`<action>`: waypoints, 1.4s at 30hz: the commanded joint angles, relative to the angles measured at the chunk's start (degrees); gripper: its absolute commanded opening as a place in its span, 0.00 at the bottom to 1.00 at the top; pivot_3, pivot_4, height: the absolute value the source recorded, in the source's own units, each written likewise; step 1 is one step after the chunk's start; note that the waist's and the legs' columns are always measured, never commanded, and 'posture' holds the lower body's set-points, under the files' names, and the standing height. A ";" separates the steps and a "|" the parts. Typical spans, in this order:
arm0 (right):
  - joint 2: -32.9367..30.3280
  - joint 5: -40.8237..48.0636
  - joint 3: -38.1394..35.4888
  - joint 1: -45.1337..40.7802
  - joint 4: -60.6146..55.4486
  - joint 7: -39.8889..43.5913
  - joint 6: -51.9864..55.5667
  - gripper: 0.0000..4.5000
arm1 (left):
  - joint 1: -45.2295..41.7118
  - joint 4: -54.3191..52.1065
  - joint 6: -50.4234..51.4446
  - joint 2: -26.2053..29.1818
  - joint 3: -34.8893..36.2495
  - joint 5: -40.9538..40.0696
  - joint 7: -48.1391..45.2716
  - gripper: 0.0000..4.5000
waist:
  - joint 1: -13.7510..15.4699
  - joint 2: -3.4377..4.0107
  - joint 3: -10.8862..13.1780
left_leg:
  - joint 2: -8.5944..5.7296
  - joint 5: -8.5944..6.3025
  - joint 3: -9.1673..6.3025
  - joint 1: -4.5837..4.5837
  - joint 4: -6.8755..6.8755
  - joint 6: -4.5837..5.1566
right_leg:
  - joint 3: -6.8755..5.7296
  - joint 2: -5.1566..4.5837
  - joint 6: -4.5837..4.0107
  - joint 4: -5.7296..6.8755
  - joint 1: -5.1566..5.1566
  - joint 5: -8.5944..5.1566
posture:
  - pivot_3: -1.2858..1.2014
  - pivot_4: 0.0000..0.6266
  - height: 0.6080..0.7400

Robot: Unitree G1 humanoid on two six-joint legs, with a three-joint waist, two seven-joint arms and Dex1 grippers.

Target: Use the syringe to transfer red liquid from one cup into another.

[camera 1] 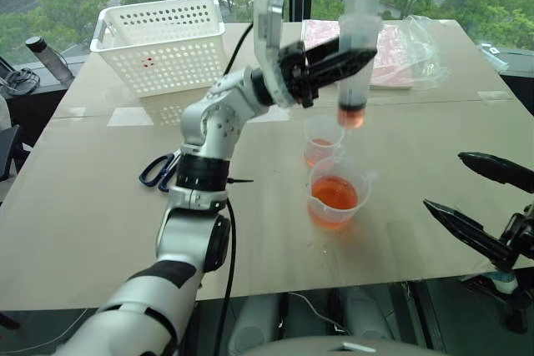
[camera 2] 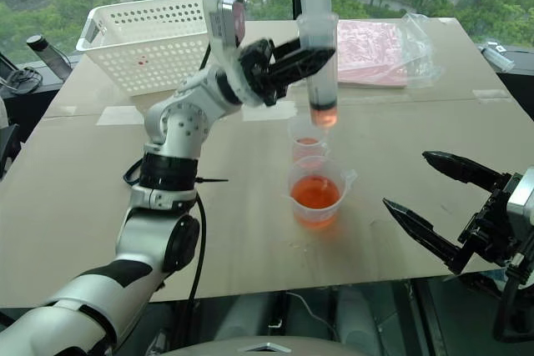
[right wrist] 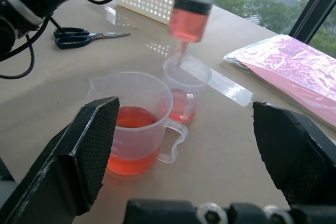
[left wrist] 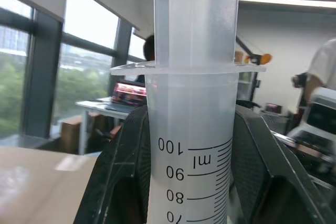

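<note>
The syringe hangs upright above the smaller cup, clamped by the raised left gripper; right gripper jaws apart.

The syringe is frosted, translucent plastic with printed black graduations. The beaker and smaller cup are clear, glossy plastic. The counter looks matt tan, smooth. The basket is white perforated plastic. Both end effectors' fingers are matt black.
</note>
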 commanded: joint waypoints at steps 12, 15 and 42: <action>-3.96 -8.50 10.72 -8.91 6.38 1.39 -5.37 0.97 | -3.32 15.04 -18.78 -1.82 -0.69 12.41 -3.65 0.32 | -0.53 -0.04 0.04 | 0.00 0.00 0.01 -0.08 -0.02 -0.01 | -0.02 -0.13 0.01 -0.05 -0.09 0.00 | 0.52 0.24 1.00; -4.13 -8.89 12.13 -10.29 6.88 1.01 -5.25 0.97 | -1.24 12.57 -17.58 -0.91 -0.74 12.34 -4.00 0.32 | -0.57 -0.03 0.04 | 0.00 0.00 0.02 -0.06 -0.02 -0.01 | 0.01 -0.16 0.01 -0.04 -0.09 0.00 | 0.52 0.24 1.00; -1.49 -6.43 47.11 -67.41 26.43 -23.95 14.96 0.60 | 12.33 6.84 -26.27 -0.83 -4.86 18.45 -4.89 0.32 | -0.42 0.03 0.05 | -0.02 0.05 0.04 -0.45 -0.04 -0.09 | 0.06 -0.31 -0.03 0.04 -0.57 0.02 | 0.52 0.24 1.00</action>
